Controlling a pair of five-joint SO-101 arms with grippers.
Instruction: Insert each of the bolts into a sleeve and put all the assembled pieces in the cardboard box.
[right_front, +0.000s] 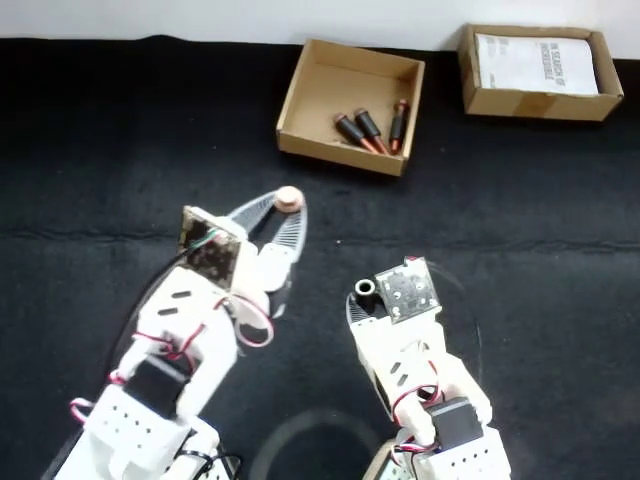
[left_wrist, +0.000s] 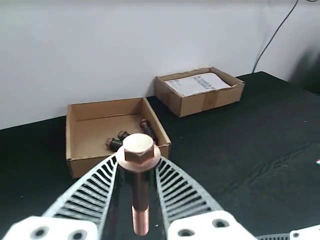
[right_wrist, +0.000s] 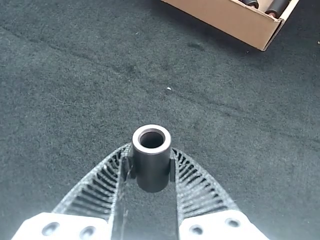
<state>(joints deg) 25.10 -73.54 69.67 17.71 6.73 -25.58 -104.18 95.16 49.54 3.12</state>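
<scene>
My left gripper is shut on a copper bolt, hex head up and threaded end down; from above the bolt head shows at the tips of the left gripper, short of the cardboard box. My right gripper is shut on a dark sleeve, its open bore facing up; the high view has the sleeve at the right gripper, right of the left arm. Three assembled pieces lie in the box.
A second cardboard box holding a printed sheet sits at the back right. The table is covered by a black mat, with open room to the left and between the arms and the boxes.
</scene>
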